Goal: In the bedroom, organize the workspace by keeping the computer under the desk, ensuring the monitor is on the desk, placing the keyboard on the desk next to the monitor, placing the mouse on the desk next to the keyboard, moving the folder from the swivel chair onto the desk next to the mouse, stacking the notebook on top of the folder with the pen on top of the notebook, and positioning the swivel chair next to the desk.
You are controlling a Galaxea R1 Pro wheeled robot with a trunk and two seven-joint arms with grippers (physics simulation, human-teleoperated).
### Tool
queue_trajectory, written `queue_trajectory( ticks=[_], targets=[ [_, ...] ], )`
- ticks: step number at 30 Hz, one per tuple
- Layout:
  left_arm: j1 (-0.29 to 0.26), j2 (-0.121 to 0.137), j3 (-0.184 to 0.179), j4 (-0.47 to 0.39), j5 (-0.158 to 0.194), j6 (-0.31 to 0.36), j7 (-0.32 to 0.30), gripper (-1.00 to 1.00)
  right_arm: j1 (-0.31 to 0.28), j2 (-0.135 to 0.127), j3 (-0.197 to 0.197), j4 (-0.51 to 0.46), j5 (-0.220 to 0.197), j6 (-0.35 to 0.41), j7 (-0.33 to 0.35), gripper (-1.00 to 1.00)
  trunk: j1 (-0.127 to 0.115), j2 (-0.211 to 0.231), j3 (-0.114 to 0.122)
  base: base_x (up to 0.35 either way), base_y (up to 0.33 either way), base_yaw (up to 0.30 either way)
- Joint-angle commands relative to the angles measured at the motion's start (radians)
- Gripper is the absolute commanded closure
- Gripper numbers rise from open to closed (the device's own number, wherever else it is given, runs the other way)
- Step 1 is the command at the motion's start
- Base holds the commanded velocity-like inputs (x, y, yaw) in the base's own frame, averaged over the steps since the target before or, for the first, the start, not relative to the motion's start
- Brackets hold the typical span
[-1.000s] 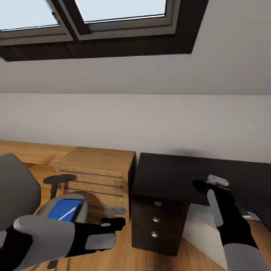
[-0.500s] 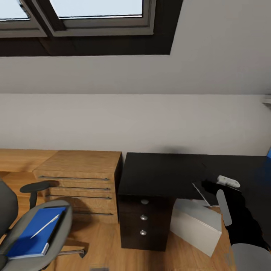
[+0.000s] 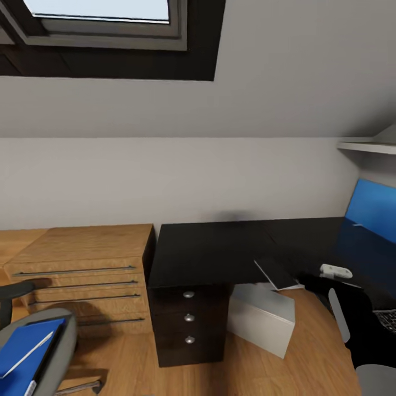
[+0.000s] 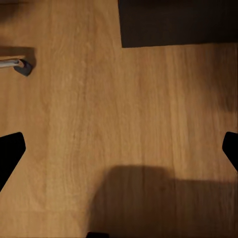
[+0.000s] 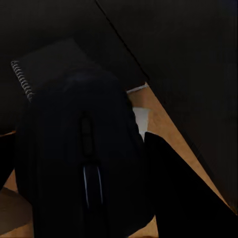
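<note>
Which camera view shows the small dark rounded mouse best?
The right wrist view: the small dark rounded mouse, with its scroll wheel, sits close between the right end effector's fingers. In the head view I cannot make it out; the left wrist view faces the floor.

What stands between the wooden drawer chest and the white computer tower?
In the head view, the desk's black drawer unit stands between the wooden drawer chest and the computer.

The right arm (image 3: 357, 324) reaches forward at the lower right of the head view, black at the forearm with a grey panel along it and a pale fitting at the wrist. Its pincer (image 5: 82, 163) is clamped around a dark rounded mouse (image 5: 84, 153), one black finger (image 5: 183, 183) pressed against the mouse's side. The left pincer (image 4: 119, 148) points straight down at the wood floor, its two black fingertips (image 4: 10, 153) spread wide apart with nothing between them.
</note>
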Motion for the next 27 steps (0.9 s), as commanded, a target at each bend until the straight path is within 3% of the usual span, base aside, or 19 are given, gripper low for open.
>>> queue_trajectory(
  ticks=[1, 7, 18, 27],
  targets=[
    [-0.002, 0.0, -0.008, -0.004, 0.006, -0.007, 0.004, -1.0, -0.001, -0.001, -0.002, 0.007, -0.003, 0.003, 0.0, 1.0, 0.0, -0.001, -0.001, 0.0, 0.0, -0.298],
    [-0.003, -0.004, -0.014, -0.004, 0.006, -0.005, 0.004, -1.0, 0.0, -0.004, 0.001, 0.053, 0.006, -0.015, 0.003, 1.0, 0.0, -0.001, -0.001, 0.0, -0.175, -0.241],
    [-0.002, -0.006, -0.015, -0.004, 0.007, -0.004, 0.004, -1.0, 0.0, 0.002, 0.001, 0.057, 0.025, -0.056, 0.001, 1.0, 0.0, -0.001, -0.001, 0.0, -0.307, -0.019],
    [-0.002, -0.007, -0.015, -0.005, 0.008, -0.005, 0.004, -1.0, 0.0, 0.007, 0.001, 0.056, 0.022, -0.067, 0.001, 1.0, 0.0, -0.001, -0.001, 0.0, -0.052, 0.0]
  ],
)
